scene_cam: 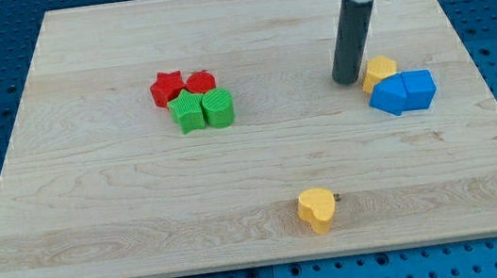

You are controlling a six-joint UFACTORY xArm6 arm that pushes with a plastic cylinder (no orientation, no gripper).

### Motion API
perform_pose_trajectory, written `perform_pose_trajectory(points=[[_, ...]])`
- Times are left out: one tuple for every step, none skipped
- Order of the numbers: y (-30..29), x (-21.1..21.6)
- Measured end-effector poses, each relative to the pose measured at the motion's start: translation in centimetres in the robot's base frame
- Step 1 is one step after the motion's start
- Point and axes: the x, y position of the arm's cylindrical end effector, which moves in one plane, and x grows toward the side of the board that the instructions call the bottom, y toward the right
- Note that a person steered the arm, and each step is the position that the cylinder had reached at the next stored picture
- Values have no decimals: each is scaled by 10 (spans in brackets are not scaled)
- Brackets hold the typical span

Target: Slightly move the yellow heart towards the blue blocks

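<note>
Not started: yellow heart (317, 209) sits near table (97, 224) bottom edge, well apart from blue blocks (402, 92). My tip (348, 79), no hand fitted, is beside yellow block (378, 72), far from heart.

Straight dark rod (348, 80) — collar above seemingly grey metal.

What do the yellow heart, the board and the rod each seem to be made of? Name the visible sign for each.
Yellow heart: probably plastic or painted wood, with an even, matte colour. Board: light wood, with grain lines showing. Rod ending in my tip, left of the upper yellow block: dark, smooth, perhaps metal or plastic.
</note>
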Motion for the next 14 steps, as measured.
perform_pose_trajectory(points=[[16, 3], [27, -4], [46, -15], [54, -17], [71, -35], [140, -35], [162, 0], [180, 42], [182, 65], [182, 88], [180, 121], [145, 136], [138, 136], [138, 136]])
